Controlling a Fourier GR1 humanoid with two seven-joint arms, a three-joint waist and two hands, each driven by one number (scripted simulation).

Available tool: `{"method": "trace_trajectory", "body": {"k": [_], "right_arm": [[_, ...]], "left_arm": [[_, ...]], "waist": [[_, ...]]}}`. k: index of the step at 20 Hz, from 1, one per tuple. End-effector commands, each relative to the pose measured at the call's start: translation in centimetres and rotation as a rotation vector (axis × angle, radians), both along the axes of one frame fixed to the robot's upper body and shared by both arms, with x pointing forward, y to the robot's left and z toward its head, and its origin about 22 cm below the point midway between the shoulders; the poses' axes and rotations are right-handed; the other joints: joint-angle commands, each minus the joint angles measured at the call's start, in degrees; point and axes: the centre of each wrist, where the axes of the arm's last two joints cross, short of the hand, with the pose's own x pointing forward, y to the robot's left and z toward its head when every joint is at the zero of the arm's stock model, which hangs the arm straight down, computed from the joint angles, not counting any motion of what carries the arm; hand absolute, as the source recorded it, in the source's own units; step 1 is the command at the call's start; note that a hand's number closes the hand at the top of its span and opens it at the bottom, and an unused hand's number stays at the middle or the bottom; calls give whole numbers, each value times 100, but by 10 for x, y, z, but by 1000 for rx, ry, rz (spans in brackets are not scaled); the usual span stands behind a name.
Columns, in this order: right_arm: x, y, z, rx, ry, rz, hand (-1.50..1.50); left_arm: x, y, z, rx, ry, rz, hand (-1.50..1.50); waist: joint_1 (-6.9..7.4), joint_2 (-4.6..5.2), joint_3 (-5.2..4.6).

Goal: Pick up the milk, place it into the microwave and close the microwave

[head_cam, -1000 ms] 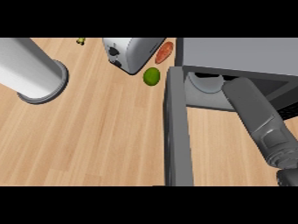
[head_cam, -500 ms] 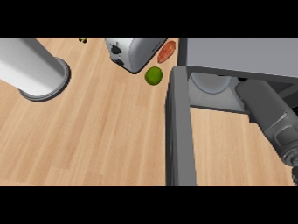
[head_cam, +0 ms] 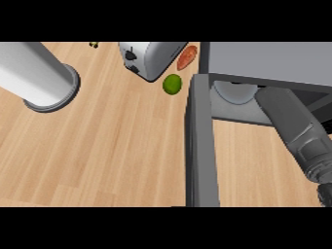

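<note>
Shifted a bit to the left from a second ago, our right forearm (head_cam: pixel 298 131) still reaches into the microwave (head_cam: pixel 269 63); hand hidden, can't tell its state. Milk isn't visible, probably inside; door (head_cam: pixel 201 146) still open.

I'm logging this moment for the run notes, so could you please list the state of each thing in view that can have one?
Microwave: open.
Microwave door: swung out over the counter.
Right forearm: reaching into the microwave; its hand is hidden inside.
Toaster: upright on the counter.
Green fruit: lying on the counter, beside the toaster.
Milk: not visible.
</note>
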Motion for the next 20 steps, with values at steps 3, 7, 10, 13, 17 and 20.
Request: {"method": "trace_trajectory", "body": {"k": [3, 7, 10, 13, 17, 20], "right_arm": [[5, 16, 9, 119, 32, 129, -150], [1, 10, 0, 224, 35, 183, -150], [2, 24, 1, 320, 54, 240, -150], [-6, 26, -17, 398, 76, 299, -150], [-16, 15, -34, 533, 109, 314, -150], [-22, 12, -45, 593, 153, 335, -150]], "left_arm": [[9, -4, -5, 6, 14, -69, -150], [11, -10, -11, 5, 5, -136, -150], [22, -19, -8, -1, -15, -167, -150], [18, -28, -9, -9, 3, -193, -150], [17, -44, -11, -9, 12, -228, -150], [21, -49, -23, -38, 23, -254, 150]], "waist": [[-31, -44, -25], [-145, -102, -30], [-208, -106, -28], [-336, -208, -35], [-398, -233, -38], [-476, -278, -47]]}}
